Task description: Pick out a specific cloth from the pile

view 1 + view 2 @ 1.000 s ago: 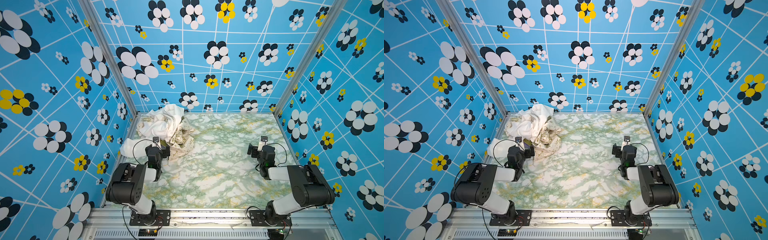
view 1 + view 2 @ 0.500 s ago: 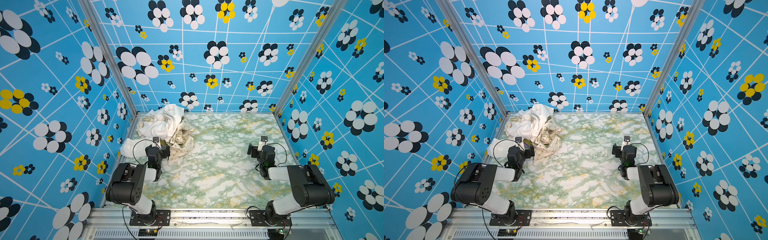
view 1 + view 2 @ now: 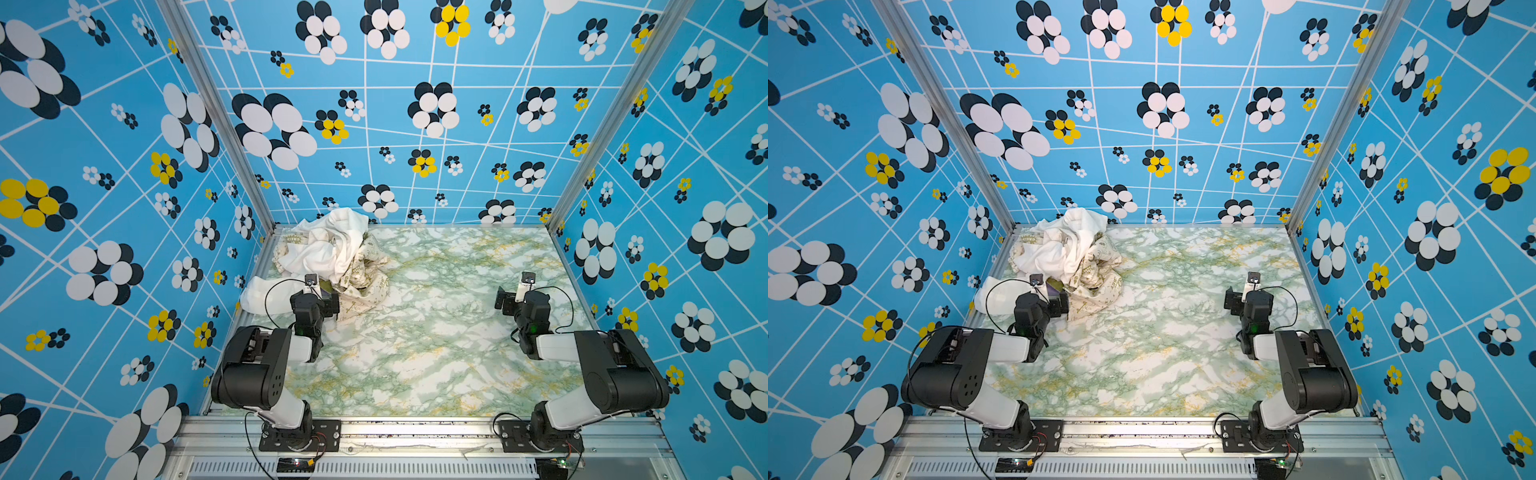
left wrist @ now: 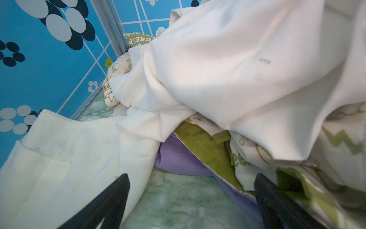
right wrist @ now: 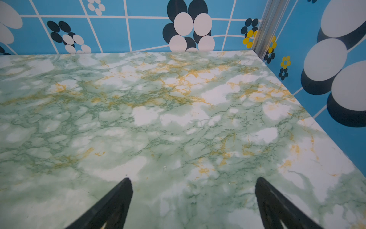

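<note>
Left wrist view: the lavender cloth (image 4: 178, 158) shows only as a small fold at the near edge of the pile. It lies on the desk (image 4: 174, 198), tucked under the white cloth (image 4: 237, 59) and an olive piece (image 4: 204, 146), with the cream cloth (image 4: 336, 142) beside them. The left gripper (image 4: 191, 178) hangs just in front of that fold, jaws wide apart, holding nothing.

In both top views the pile (image 3: 332, 249) sits in the desk's far left corner. The right gripper (image 5: 193, 179), also wide open and empty, hovers over bare desk well apart from it.

Risk: closing here could pinch the white hem or olive piece too. Since the cloth is pinned beneath the others, a pull may drag the whole pile or slip off.

Count: one lavender cloth, one cream cloth, one olive piece, white fabric that may be one piece or two, and two grippers.
</note>
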`<action>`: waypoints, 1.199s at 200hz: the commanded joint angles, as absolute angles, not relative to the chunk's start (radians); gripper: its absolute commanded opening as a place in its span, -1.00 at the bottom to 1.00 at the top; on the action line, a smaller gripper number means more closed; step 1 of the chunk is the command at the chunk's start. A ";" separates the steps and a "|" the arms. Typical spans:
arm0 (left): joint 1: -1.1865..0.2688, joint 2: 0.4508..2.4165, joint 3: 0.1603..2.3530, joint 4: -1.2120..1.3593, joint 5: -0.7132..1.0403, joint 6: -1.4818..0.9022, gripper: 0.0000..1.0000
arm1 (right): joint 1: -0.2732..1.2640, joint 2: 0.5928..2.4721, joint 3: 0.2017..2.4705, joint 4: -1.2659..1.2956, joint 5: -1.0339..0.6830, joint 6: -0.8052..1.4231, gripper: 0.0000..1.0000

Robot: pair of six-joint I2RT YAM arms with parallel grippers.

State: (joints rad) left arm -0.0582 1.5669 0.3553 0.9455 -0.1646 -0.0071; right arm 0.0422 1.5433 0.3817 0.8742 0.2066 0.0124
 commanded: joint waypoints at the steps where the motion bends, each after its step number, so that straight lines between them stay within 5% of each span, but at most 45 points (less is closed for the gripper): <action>1: -0.047 1.552 0.370 0.945 -0.152 -0.019 0.99 | 0.035 1.544 0.390 0.889 0.197 0.026 0.98; 59: -0.049 1.469 0.344 0.930 -0.185 -0.027 0.98 | 0.035 1.536 0.380 0.908 0.216 0.030 0.99; 170: 0.008 0.625 0.411 -0.113 -0.215 -0.449 0.98 | 0.037 1.012 0.382 0.472 0.170 0.071 0.99; 199: 0.090 0.623 0.392 -0.120 -0.079 -0.646 1.00 | 0.037 0.942 0.391 0.418 0.124 0.107 0.99; 240: 0.203 0.810 0.378 0.017 0.144 -0.892 0.77 | 0.037 0.910 0.383 0.404 0.116 0.139 0.98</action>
State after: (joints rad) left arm 0.1581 0.7120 0.3866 -0.0353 -0.0299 -0.6910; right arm 0.0406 0.9302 0.3813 0.4435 0.1394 0.1013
